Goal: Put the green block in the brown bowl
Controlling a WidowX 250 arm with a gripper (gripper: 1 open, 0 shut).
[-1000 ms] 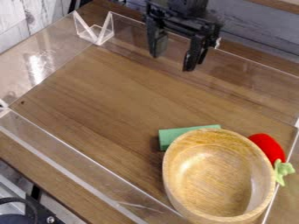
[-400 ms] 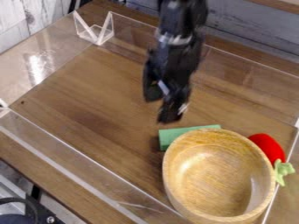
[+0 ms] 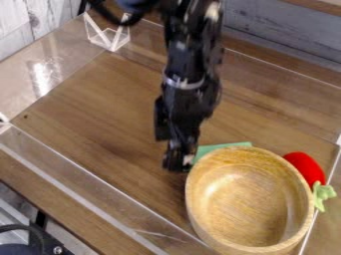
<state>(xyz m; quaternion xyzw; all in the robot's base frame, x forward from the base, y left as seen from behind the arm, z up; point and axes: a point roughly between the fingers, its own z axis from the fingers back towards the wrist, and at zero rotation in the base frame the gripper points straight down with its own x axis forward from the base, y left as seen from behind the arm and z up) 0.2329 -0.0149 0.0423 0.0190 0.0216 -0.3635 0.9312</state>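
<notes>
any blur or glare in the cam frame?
Camera view: the black gripper and arm are motion-smeared, so the jaws' edges look soft; the light-brown wooden bowl and flat light green block stay sharp; window glare streaks the clear plastic wall at upper left.

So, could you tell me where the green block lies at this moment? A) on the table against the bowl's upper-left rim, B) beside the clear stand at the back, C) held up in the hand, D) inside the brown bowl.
A: the green block lies flat on the wooden table against the upper-left rim of the brown bowl, whose inside is bare, with the open hand right beside it.
</notes>
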